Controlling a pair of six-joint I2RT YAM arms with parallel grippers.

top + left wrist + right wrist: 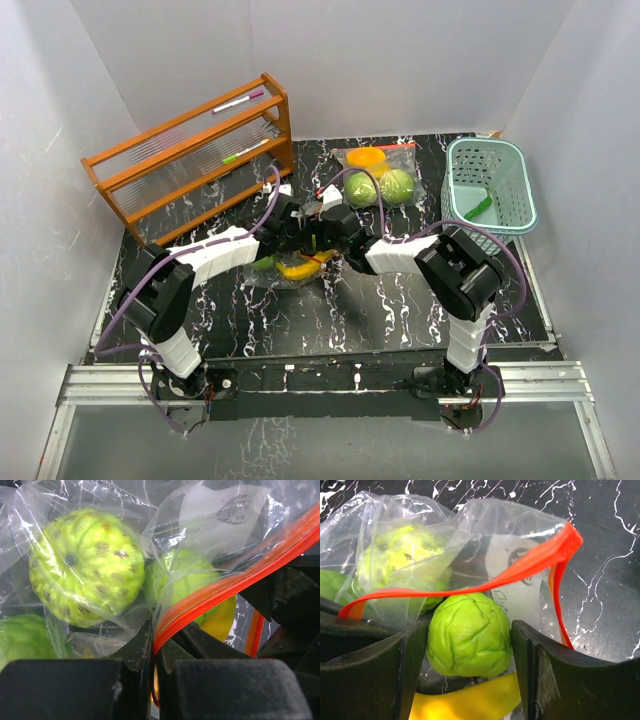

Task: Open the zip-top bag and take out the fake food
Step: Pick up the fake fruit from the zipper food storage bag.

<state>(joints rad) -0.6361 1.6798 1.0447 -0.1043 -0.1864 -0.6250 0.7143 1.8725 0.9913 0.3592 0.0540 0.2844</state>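
The clear zip-top bag (470, 525), edged with an orange-red strip, lies mid-table on the black marbled table (400, 310). The left gripper (152, 665) is clamped tight on the bag's film beside the strip. The right gripper (470, 629) gapes wide, its jaws flanking a wrinkled green ball (470, 645) of fake food above a yellow banana (470, 702). A bumpy lime ball (85, 565) sits deeper inside. A second filled bag (380, 172) lies farther back.

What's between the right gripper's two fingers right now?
A wrinkled green ball fills that gap, yellow banana just below, at the mouth of the zip-top bag; right wrist view shows it.
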